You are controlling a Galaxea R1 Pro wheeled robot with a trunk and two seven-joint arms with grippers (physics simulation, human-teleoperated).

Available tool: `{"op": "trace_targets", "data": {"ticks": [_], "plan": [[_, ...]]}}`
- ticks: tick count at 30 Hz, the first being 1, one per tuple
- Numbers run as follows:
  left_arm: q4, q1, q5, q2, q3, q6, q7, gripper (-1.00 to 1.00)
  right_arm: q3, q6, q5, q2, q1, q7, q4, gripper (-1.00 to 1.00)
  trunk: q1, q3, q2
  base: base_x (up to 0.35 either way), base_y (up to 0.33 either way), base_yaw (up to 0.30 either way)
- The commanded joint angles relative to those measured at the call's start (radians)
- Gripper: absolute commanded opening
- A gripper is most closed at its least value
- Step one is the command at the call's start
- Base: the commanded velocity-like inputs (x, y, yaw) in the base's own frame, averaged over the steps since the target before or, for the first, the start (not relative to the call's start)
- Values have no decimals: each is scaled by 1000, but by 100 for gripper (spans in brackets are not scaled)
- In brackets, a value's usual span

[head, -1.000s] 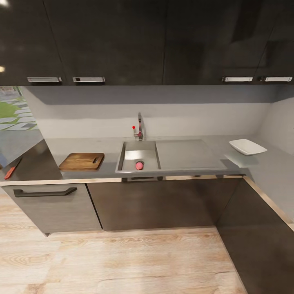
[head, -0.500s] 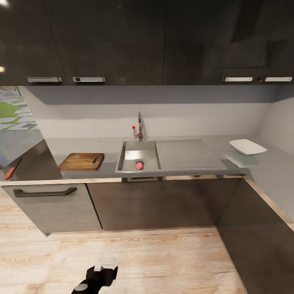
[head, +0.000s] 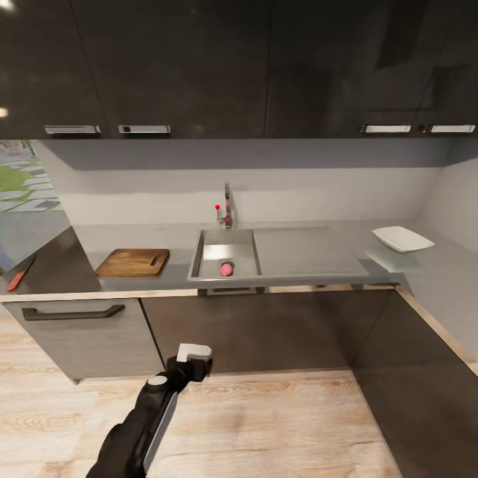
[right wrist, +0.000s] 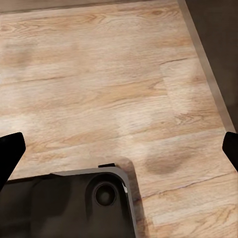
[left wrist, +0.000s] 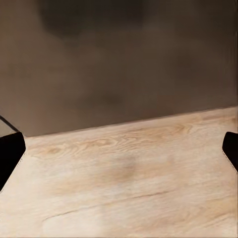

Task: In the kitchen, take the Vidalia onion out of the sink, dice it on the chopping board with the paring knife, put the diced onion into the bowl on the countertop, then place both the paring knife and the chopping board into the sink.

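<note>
A small pinkish Vidalia onion (head: 227,269) lies at the front of the sink (head: 226,239) set in the grey countertop (head: 133,236). The brown chopping board (head: 133,262) lies left of the sink, its handle hole toward the basin. Far left, the red-handled paring knife (head: 20,273) rests on the dark left end of the counter. The white bowl (head: 402,239) stands at the right end of the counter. My left gripper (head: 194,350) hangs low before the lower cabinets, well below the counter edge. It is open (left wrist: 119,153) and holds nothing. My right gripper (right wrist: 119,151) is open over the wood floor.
A faucet (head: 228,206) with a red knob stands behind the sink. Grey lower cabinets (head: 252,332) and a drawer handle (head: 73,312) face me. The counter turns toward me along the right side (head: 438,285). Dark upper cabinets (head: 199,66) hang overhead. The robot's dark base (right wrist: 74,203) sits on the floor.
My left arm has risen into the head view from the bottom edge, moving up and forward toward the lower cabinets. The counter's things have stayed put.
</note>
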Motion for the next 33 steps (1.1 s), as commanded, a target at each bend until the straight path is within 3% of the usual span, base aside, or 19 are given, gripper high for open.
{"op": "trace_targets", "data": {"ticks": [1, 3, 4, 5, 12, 15, 21, 27, 30, 33], "plan": [[-4, -29, 1, -3, -1, 36, 0, 100, 8, -1, -4, -1, 0, -8, -3, 100, 0, -2, -2, 0, 0, 0], [-11, -74, 2, -8, -2, 96, 0, 100, 9, -1, -4, -1, 0, -8, -3, 100, 0, -2, -2, 0, 0, 0], [-22, -164, 5, -20, -3, 193, -2, 100, 8, -1, -4, -1, 0, -8, -3, 100, 0, -2, -2, 0, 0, 0], [-22, -192, 6, -24, -3, 208, -2, 100, 9, -1, -4, -1, 0, -8, -3, 100, 0, -2, -2, 0, 0, 0], [-2, -305, 8, -40, -4, 235, 0, 100, 9, -1, -4, 0, 0, -8, -3, 100, 0, -2, -2, 0, 0, 0], [26, -379, 10, -43, -4, 241, 1, 100, 9, -1, -4, 0, 0, -8, -3, 100, 0, -2, -2, 0, 0, 0], [76, -518, 23, -46, -4, 370, -3, 100, 9, -1, -4, 0, 0, -8, -3, 100, 0, -2, -2, 0, 0, 0], [109, -650, 68, -49, -3, 420, -2, 100, 9, -1, -4, 0, 0, -8, -3, 100, 0, -2, -2, 0, 0, 0], [196, -743, 100, -50, -3, 426, 0, 100, 9, -1, -4, 0, 0, -8, -4, 100, 0, -2, -2, 0, 0, 0], [305, -818, 109, -51, -3, 424, 0, 100, 9, -3, -5, 1, 0, -8, -8, 100, 0, -2, -2, 0, 0, 0]]}}
